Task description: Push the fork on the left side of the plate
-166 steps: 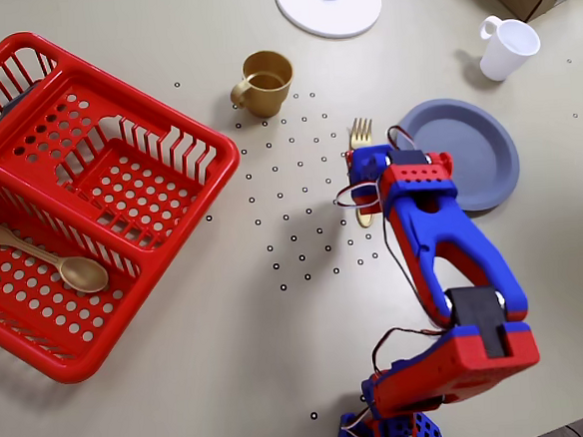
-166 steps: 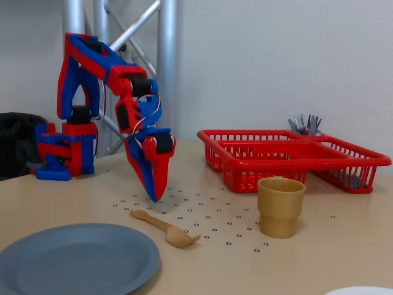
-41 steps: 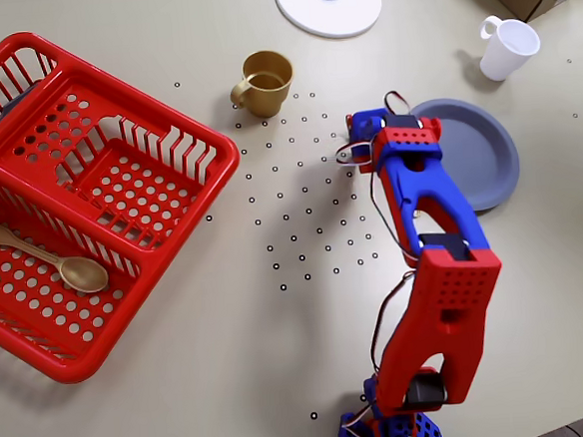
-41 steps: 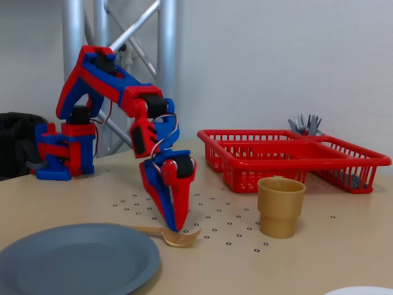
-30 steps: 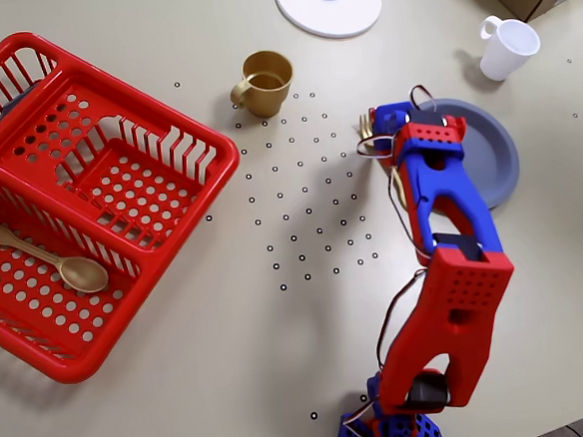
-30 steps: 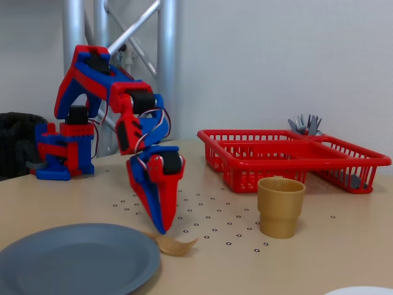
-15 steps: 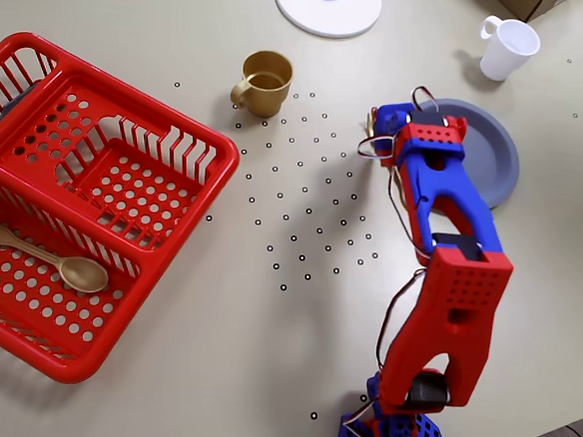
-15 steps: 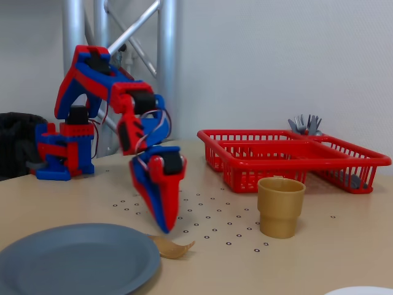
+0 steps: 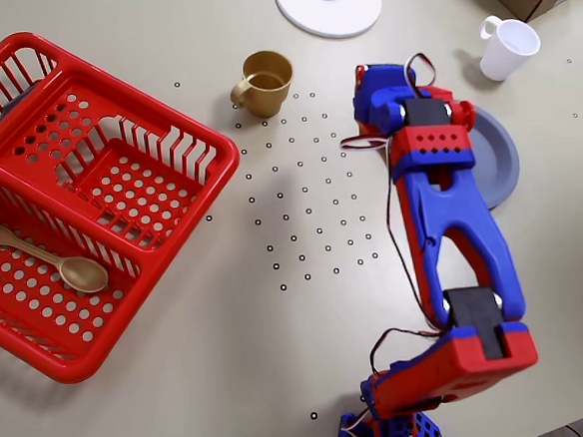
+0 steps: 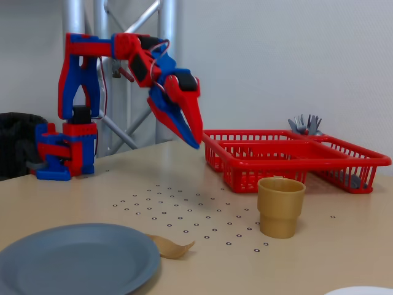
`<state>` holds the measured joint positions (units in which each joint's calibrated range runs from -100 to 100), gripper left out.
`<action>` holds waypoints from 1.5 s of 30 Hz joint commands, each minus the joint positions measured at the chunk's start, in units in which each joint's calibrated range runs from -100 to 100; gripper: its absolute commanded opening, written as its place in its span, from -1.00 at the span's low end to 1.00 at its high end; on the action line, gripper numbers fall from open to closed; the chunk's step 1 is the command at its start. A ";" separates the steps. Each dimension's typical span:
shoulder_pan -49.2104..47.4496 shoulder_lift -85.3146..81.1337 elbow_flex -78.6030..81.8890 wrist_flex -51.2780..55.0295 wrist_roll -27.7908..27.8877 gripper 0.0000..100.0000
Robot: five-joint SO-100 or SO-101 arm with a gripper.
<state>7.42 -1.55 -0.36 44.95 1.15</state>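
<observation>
Half a second back the gripper [image 10: 195, 142] sat low over the fork's head; now it hangs high above the bench [image 10: 344, 233], lifted right up and clear of everything. From the fixed view the fork [image 10: 172, 247] lies flat on the bench with its tines pointing away from the plate [image 10: 73, 261] and its handle end lost behind the plate's rim — touching it or tucked just against it, I can't say which. Its long axis looks to run roughly along the plate's edge, though the overhead view gives no check, since the arm covers the fork there entirely and most of the plate [image 9: 500, 159] too. So the fork sits well below the gripper and a little toward the plate's side of it. The 2 fingers come together to 1 point, so the gripper reads as closed and holds nothing. To my eye the push looks about done — the fork is hard up beside the plate. A gold cup [image 10: 280, 206] and red basket [image 10: 295, 157] stand apart, untouched.
</observation>
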 commanded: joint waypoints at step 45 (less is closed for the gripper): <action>-9.50 -87.80 96.19 -6.92 1.22 -1.00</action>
<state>-1.59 -87.42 96.93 36.54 2.12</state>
